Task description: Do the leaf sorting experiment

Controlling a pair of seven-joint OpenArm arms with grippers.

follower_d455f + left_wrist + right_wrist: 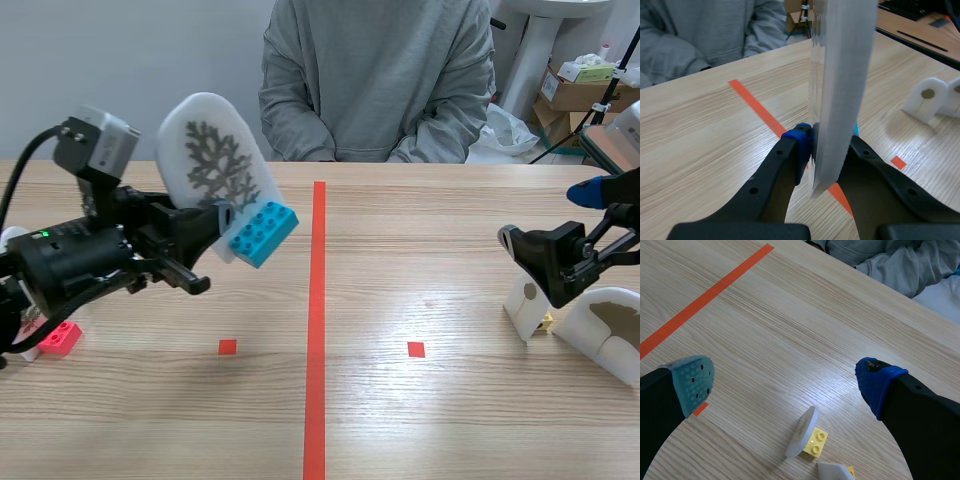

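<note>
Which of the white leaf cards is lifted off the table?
The card on the blue brick, gripped by the left gripper; the two cards near the right gripper rest on the table.

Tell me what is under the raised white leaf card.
A cyan brick sits at the base of the leaf card, which the left pincer grips. Their joint is visible just right of the pincer.

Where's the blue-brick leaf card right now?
Scene view: the leaf card is held aloft in the left pincer, just left of the red tape line.
</note>
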